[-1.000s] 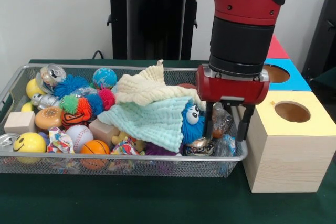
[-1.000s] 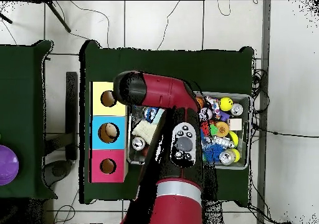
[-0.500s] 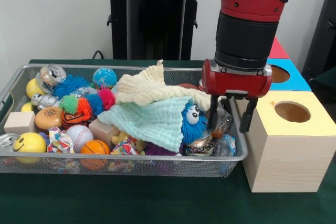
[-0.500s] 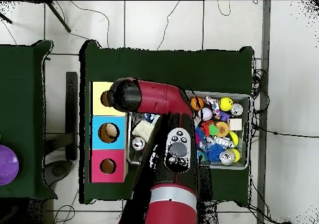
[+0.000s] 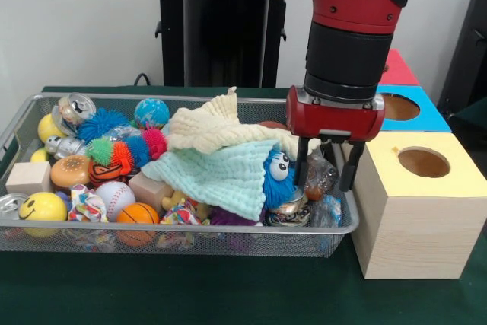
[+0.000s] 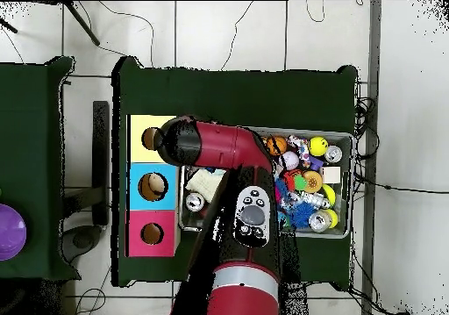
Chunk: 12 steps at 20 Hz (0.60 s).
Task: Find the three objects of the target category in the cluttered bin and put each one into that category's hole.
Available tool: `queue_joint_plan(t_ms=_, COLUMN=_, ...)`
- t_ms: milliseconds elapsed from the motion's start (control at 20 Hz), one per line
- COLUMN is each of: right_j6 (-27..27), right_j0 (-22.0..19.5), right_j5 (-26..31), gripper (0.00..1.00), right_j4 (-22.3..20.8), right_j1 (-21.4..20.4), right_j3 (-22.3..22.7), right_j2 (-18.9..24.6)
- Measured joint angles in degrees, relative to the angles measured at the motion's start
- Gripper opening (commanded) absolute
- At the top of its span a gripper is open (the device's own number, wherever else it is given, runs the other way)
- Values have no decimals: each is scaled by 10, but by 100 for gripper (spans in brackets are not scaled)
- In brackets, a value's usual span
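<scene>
Your gripper [image 5: 328,167] hangs with its jaws spread wide and empty over the bin's [image 5: 228,235] end nearest the yellow-topped box [image 5: 415,211], straddling a crinkly clear wrapper [image 5: 323,174], likely lined up for a grab. The cloths [image 5: 221,159] bury much of the clutter. Compared with half a second ago, the gripper sits slightly back toward the bin, off the box edge.

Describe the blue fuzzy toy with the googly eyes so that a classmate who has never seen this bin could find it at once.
Start at the wire mesh bin and go to the end nearest the yellow-topped wooden box. There, just beside the red arm's claw, a blue fuzzy toy peeks out from under the pale green cloth. It alone has two big white eyes.
</scene>
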Motion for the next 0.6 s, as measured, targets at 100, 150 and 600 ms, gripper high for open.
queue_joint_plan(t_ms=100, right_j6=0, right_j0=0, right_j5=-10, gripper=100, right_j4=0, right_j1=-1, right_j3=7, right_j2=0)
queue_joint_plan(t_ms=150, right_j6=0, right_j0=0, right_j5=-17, gripper=100, right_j4=0, right_j1=-2, right_j3=11, right_j2=0)
queue_joint_plan(t_ms=600, right_j6=0, right_j0=2, right_j5=-45, gripper=100, right_j4=0, right_j1=-2, right_j3=25, right_j2=-1)
